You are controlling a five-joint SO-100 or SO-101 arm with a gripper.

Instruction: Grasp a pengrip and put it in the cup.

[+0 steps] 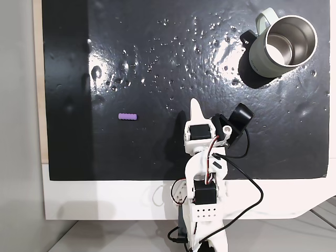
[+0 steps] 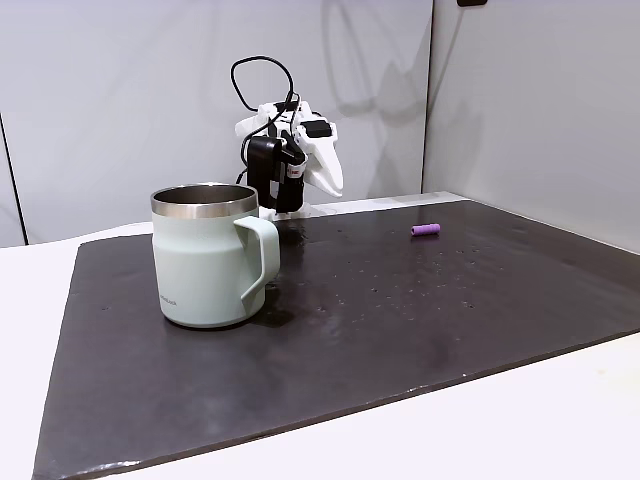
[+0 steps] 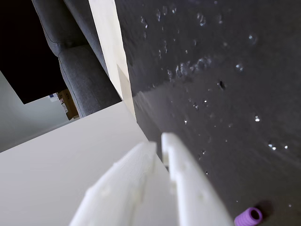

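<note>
One cup (image 1: 283, 46) stands upright on the black mat (image 1: 157, 63), its steel inside bare, with nothing in it as far as a fixed view from above shows. Its handle points toward the left of that view. In the other fixed view the cup (image 2: 207, 255) carries a small dark mark low on its wall, too small to read.

One pengrip (image 1: 127, 116) lies on its side on the mat, well apart from the cup. It is off to the left of the jaws in the fixed view from above, and to their lower right in the wrist view (image 3: 249, 217), near them but not touching.

The gripper (image 3: 160, 143) has its two white fingers (image 3: 186, 179) together, with only a thin slit between them and nothing held. In the fixed view from above the gripper (image 1: 196, 107) points up over the mat, with the cup far off to its upper right. The mat lies on a white tabletop (image 1: 105, 202).
</note>
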